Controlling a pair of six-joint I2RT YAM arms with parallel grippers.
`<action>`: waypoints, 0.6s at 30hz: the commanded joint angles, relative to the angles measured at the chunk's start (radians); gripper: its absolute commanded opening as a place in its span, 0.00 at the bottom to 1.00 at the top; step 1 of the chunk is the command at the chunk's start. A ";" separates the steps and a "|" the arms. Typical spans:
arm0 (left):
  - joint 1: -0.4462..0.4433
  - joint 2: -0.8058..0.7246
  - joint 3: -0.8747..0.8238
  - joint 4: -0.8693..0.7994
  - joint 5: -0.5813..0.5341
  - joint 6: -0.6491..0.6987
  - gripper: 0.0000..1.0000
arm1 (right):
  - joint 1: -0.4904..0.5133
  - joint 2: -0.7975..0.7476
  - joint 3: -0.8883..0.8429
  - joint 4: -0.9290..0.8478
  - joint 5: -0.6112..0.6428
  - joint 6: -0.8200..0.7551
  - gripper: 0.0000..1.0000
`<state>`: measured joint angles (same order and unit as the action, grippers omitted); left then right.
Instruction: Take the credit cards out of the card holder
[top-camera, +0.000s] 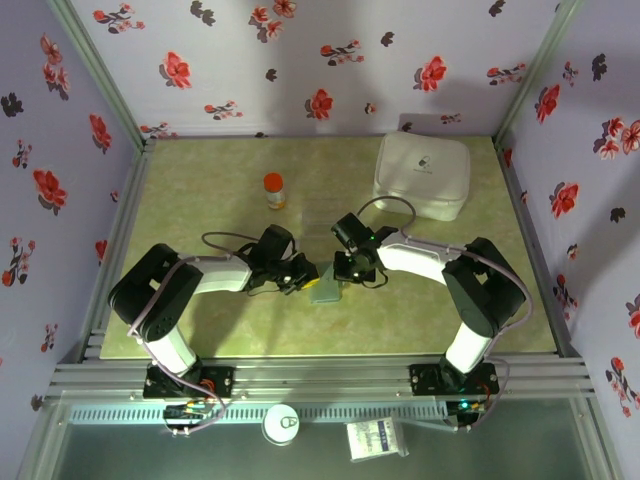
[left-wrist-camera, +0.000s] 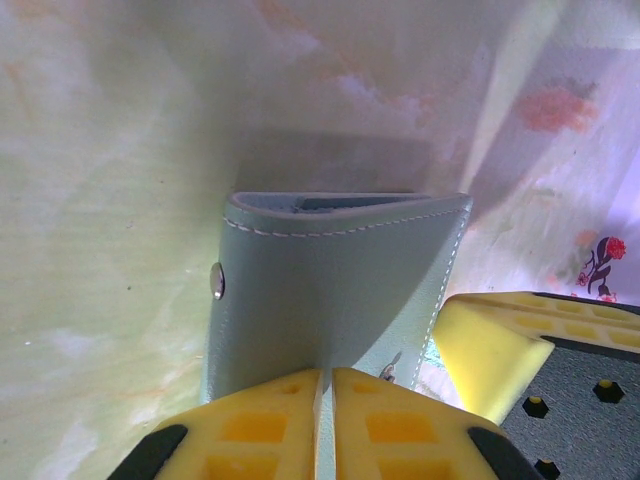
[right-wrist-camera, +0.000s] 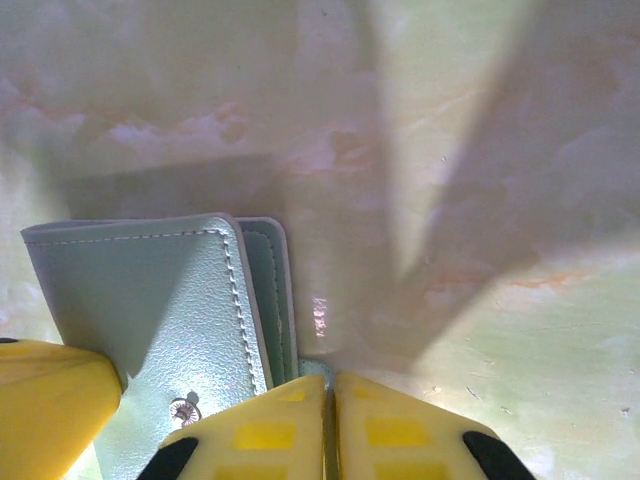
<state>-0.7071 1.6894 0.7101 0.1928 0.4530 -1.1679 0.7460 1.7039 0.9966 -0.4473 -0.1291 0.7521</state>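
A pale green marbled table (top-camera: 200, 190) stands inside flower-papered walls (top-camera: 300, 70). At its middle sits the folded grey-blue card holder (top-camera: 325, 289). The left gripper (top-camera: 300, 279) is at the holder's left edge, its yellow fingers still slightly open. The right gripper (top-camera: 351, 272) is closed tight on the holder's right corner. Beyond the holder stands an orange-capped bottle (top-camera: 274, 190). Beyond the holder and to its right lies a white rounded case (top-camera: 422, 175).

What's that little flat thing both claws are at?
On the green table, look near the front middle, where the left gripper and right gripper meet. The right one pinches an edge of the card holder, a small pale grey-blue folded wallet with stitched edges and a metal snap, far flatter than the white case and orange-capped bottle behind it.
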 joint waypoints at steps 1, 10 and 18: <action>0.002 -0.003 -0.004 -0.087 -0.017 0.032 0.11 | 0.009 0.016 0.030 -0.038 0.021 -0.010 0.06; 0.065 -0.152 -0.043 -0.157 -0.060 0.088 0.13 | 0.008 -0.053 0.061 -0.086 0.088 0.006 0.00; 0.155 -0.283 -0.091 -0.249 -0.080 0.148 0.13 | 0.015 -0.079 0.118 -0.125 0.116 0.020 0.00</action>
<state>-0.5770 1.4406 0.6495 0.0128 0.3920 -1.0664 0.7498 1.6527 1.0836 -0.5262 -0.0517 0.7589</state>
